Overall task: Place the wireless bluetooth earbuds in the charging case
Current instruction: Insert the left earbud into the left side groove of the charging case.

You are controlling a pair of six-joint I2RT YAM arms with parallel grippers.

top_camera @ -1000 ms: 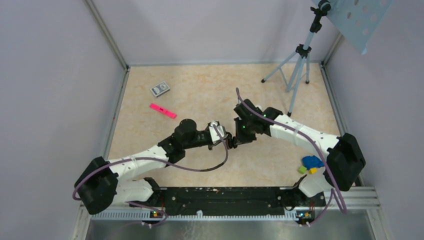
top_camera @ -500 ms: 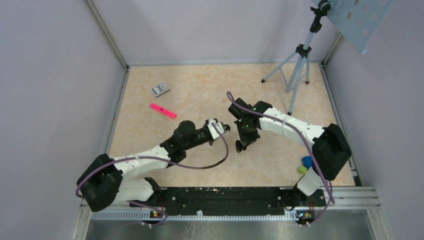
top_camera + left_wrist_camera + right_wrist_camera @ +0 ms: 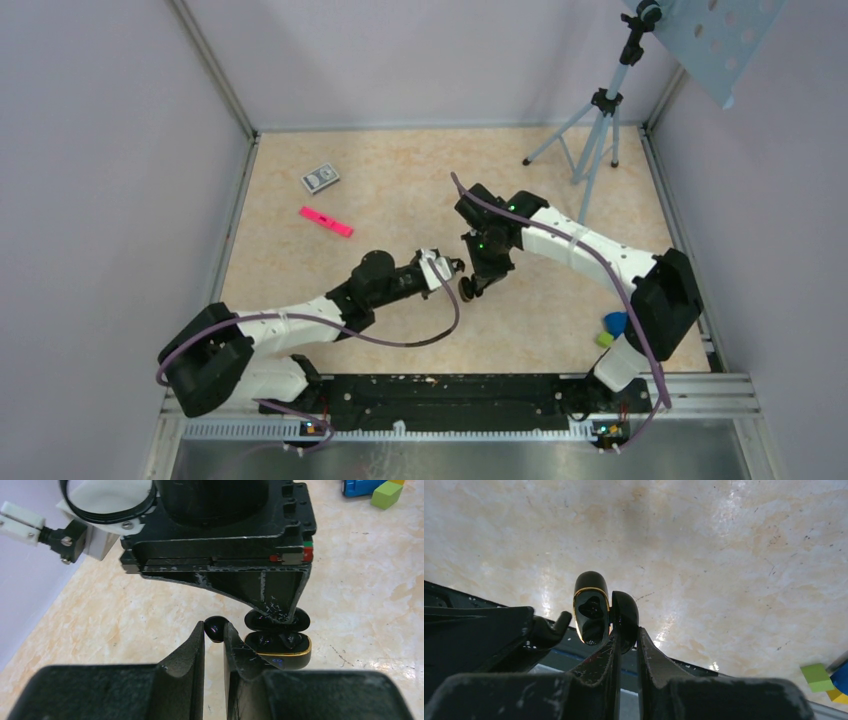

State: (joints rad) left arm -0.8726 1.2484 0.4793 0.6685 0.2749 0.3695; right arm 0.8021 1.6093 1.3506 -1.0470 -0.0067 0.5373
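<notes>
The charging case is glossy black with a gold rim and a bluish spot, and it stands open. My right gripper is shut on its lid and holds it well above the table; the open base faces left. The earbud here is black, not white: my left gripper is shut on one small glossy earbud, just left of the case and apart from it. In the top view both grippers meet beside the case. I cannot tell what lies in the case's dark wells.
A pink marker and a small grey box lie at the back left. A tripod stands at the back right. Coloured blocks lie by the right arm's base and also show in the left wrist view.
The right gripper has shifted a little left with the case. The left gripper has moved nearer to it with the earbud. Both stay shut.
</notes>
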